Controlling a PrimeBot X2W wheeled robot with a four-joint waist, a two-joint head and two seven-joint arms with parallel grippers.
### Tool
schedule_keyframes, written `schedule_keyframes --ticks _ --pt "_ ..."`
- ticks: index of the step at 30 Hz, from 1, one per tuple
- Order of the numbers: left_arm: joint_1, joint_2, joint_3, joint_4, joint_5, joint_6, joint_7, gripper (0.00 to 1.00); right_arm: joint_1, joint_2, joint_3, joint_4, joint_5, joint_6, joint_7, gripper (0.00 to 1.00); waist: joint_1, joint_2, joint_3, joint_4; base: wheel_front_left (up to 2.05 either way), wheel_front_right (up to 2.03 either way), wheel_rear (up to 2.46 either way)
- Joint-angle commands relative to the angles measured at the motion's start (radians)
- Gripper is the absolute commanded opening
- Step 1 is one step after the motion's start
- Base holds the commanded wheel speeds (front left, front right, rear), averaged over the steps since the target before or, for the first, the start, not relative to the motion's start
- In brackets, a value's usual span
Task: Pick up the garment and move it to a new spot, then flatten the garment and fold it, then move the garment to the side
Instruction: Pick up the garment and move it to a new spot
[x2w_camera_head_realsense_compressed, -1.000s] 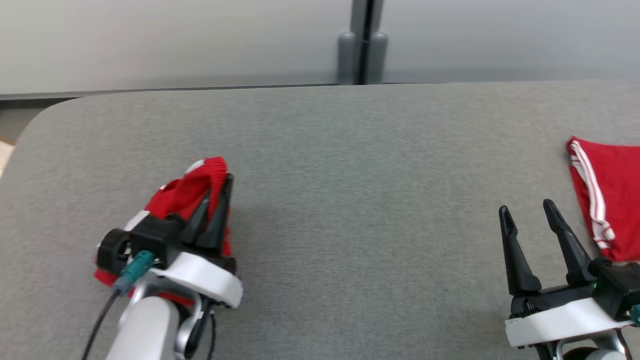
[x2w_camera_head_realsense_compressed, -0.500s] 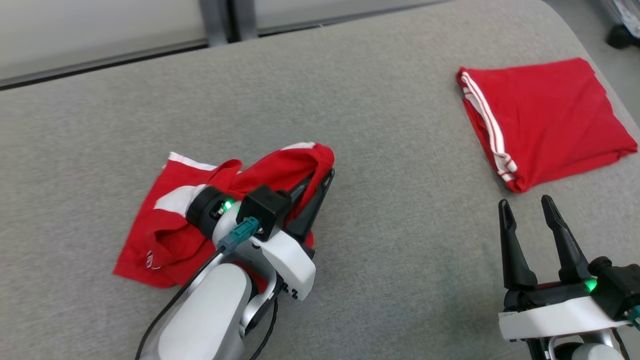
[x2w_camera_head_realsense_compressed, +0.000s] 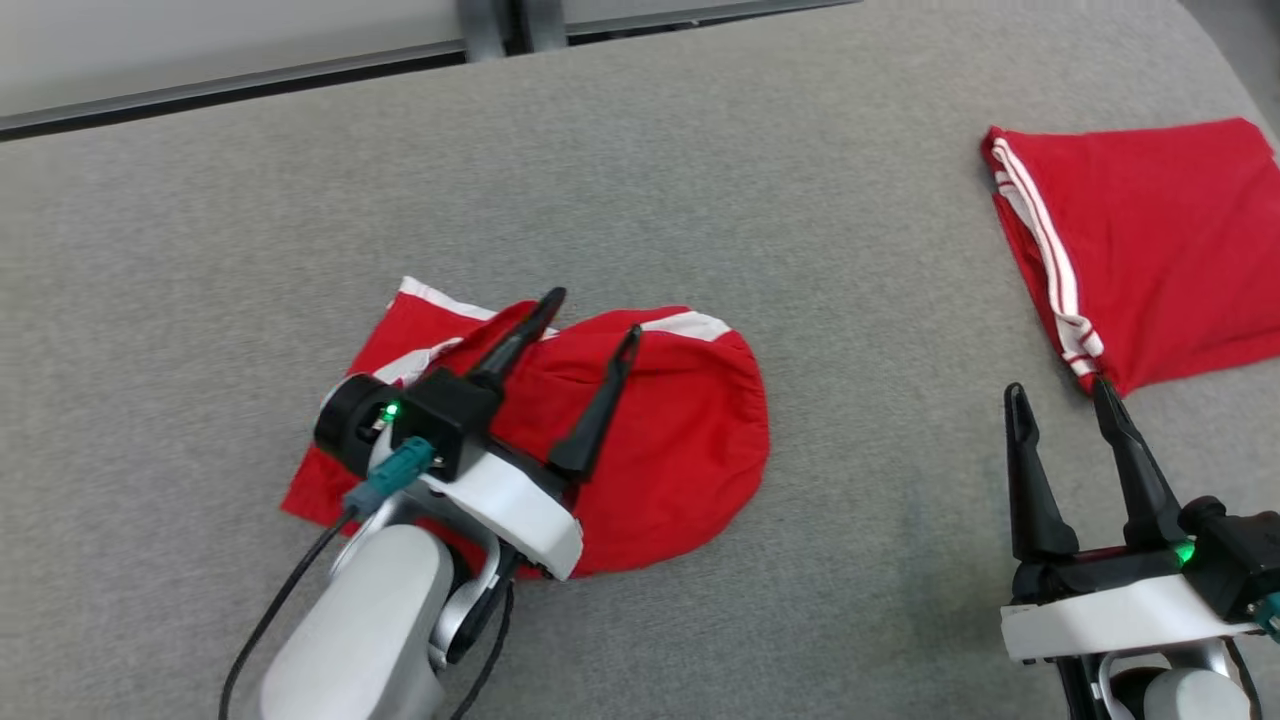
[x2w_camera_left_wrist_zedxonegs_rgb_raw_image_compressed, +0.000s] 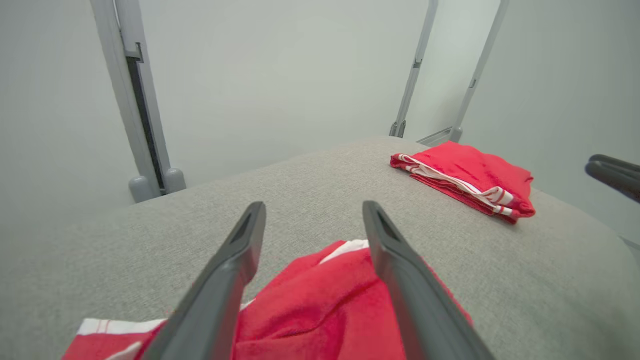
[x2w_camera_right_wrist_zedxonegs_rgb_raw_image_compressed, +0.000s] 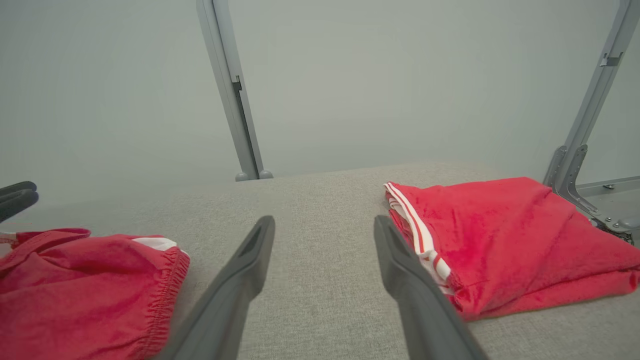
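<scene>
Head: left gripper (x2w_camera_head_realsense_compressed: 593, 315) spread wide and empty over the crumpled garment (x2w_camera_head_realsense_compressed: 680, 440), which lies left of centre on the table (x2w_camera_head_realsense_compressed: 700, 180); right gripper (x2w_camera_head_realsense_compressed: 1057, 390) spread, empty, just beside the folded cloth (x2w_camera_head_realsense_compressed: 1150, 230)
Left wrist: garment under and between the fingers, folded cloth far right
Right wrist: garment low left, folded cloth right of the fingers

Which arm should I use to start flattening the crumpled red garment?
Left. The left gripper is open directly over the crumpled garment, fingers spread above the cloth. The right gripper, also open, sits well off to the side, next to the folded garment.
</scene>
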Motion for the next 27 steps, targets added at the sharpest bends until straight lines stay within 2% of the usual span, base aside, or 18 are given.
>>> schedule_keyframes --ticks 1,6,13,20,27 --pt "0.016 0.012 0.019 -0.006 -0.014 0.014 -0.011 1.00 -0.006 -0.003 0.000 -0.003 -0.007 0.000 0.008 1.00 0.0000 0.0000 -0.038 0.054 0.00 0.00 0.00" --pt "0.050 0.046 0.095 -0.008 -0.044 0.060 -0.047 1.00 0.007 -0.022 -0.007 -0.017 -0.020 0.000 0.036 1.00 0.0000 0.0000 -0.082 0.138 0.00 0.00 0.00" --pt "0.131 0.113 0.211 0.019 -0.098 0.101 -0.093 1.00 0.029 -0.046 -0.004 -0.028 -0.018 0.000 0.075 1.00 0.0000 0.0000 -0.143 0.222 0.00 0.00 0.00" --pt "0.263 0.166 0.312 -0.013 -0.145 0.124 -0.118 1.00 0.073 -0.055 -0.009 -0.022 -0.010 0.000 0.103 1.00 0.0000 0.0000 -0.210 0.267 0.00 0.00 0.00" --pt "0.341 0.177 0.301 -0.047 -0.141 0.126 -0.112 1.00 0.124 -0.053 -0.015 -0.015 -0.009 0.000 0.120 1.00 0.0000 0.0000 -0.269 0.267 0.00 0.00 0.00"
